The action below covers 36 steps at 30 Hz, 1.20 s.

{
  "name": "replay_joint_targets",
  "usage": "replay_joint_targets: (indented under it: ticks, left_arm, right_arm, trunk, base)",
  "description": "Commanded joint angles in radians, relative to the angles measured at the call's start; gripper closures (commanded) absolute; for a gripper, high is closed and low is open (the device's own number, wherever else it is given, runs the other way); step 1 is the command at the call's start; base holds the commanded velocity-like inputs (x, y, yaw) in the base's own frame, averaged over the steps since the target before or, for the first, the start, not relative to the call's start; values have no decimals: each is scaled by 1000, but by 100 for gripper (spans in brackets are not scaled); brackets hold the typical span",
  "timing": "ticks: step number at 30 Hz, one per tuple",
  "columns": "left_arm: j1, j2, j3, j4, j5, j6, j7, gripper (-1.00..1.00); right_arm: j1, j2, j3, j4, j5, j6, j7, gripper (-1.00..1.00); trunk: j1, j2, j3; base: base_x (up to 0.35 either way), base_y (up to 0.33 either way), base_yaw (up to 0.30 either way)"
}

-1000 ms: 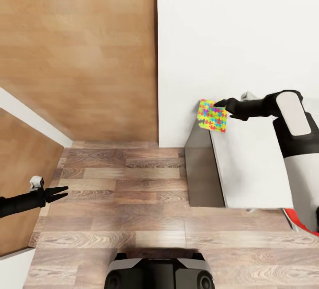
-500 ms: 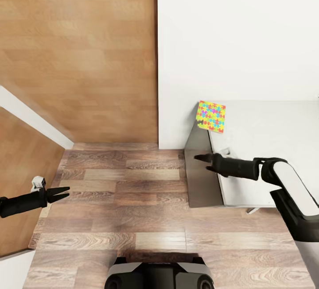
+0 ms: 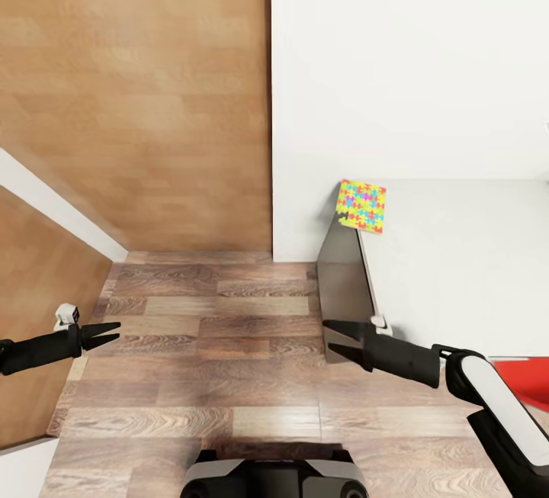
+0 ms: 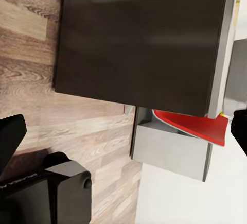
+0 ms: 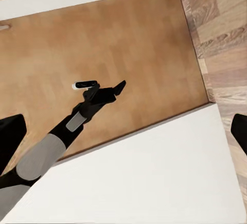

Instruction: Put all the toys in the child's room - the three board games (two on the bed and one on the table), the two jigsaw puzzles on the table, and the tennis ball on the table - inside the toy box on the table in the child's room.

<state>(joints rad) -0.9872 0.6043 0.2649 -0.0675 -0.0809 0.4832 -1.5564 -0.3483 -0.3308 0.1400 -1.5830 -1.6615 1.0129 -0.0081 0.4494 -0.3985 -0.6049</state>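
Observation:
One jigsaw puzzle (image 3: 363,206), a square mat of yellow, pink, blue and green pieces, lies on the far-left corner of the table (image 3: 457,254), slightly over the edge. My right gripper (image 3: 330,335) is open and empty, low over the floor beside the table's dark end panel (image 3: 345,292), well short of the puzzle. My left gripper (image 3: 113,331) hangs open and empty far to the left by the brown door. In the left wrist view a grey box (image 4: 172,149) carries a flat red thing (image 4: 195,123); whether it is the toy box I cannot tell.
The brown wooden door (image 3: 137,101) and a white wall (image 3: 412,63) stand ahead, with wood-plank floor (image 3: 229,345) between my arms. A red shape (image 3: 526,376) shows at the table's near right. My base (image 3: 274,475) sits at the bottom edge.
My right gripper has drawn back from the jigsaw puzzle, down past the table's end to just over the floor. The puzzle stays on the table corner. The left arm has hardly moved.

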Motion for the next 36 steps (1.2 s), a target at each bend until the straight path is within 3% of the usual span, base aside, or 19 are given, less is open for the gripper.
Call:
replay_joint_targets:
  ticks: [1, 7, 12, 16, 22, 24, 28, 30, 33, 36]
  left_arm:
    - [-1, 0, 6, 0, -9, 11, -5, -100]
    - [0, 1, 7, 0, -8, 9, -11, -100]
    - [0, -49, 11, -3, -8, 13, -5, -100]
    - [-1, -125, 14, -17, -7, 15, 1, -100]
    - [-2, -205, 15, -94, -9, 23, 25, -100]
    - [-2, -248, 15, -106, -8, 23, 91, -100]
    - [-2, -295, 19, -115, -4, 31, 177, -100]
    - [-3, -333, 24, -118, -3, 55, 195, -100]
    - [-6, -418, 37, -137, -4, 137, 212, -100]
    - [-7, -465, 40, -163, -7, 156, 231, -100]
  right_arm:
    - [1, -1, 2, 0, 0, 1, 11, -100]
    - [8, 7, 9, -1, 3, 4, 69, -100]
    - [20, 8, 2, -2, 4, 6, 192, -100]
    - [22, 5, 0, -2, 5, 6, 258, -100]
    - [23, 0, -3, -2, 6, 6, 275, -100]
    - [23, -1, -7, -2, 6, 6, 277, -100]
    - [23, 0, -11, -2, 6, 6, 278, -100]
    - [23, -1, -14, -2, 6, 6, 279, -100]
    - [23, -3, -26, -2, 6, 7, 280, -100]
    - [23, -2, -31, -2, 7, 7, 279, -100]
  trunk:
    - [1, -2, 0]
    - [1, -2, 10]
    - [1, -2, 19]
    - [1, -2, 25]
    - [1, -2, 33]
    - [1, -2, 35]
    - [1, -2, 38]
    - [1, -2, 40]
    - [1, -2, 42]
    - [1, -2, 44]
  base:
    - [0, 0, 0]
    - [0, 0, 0]
    - [0, 0, 13]
    - [0, 0, 82]
    - [0, 0, 119]
    - [0, 0, 127]
    - [0, 0, 128]
    - [0, 0, 128]
    - [0, 0, 128]
    - [0, 0, 102]
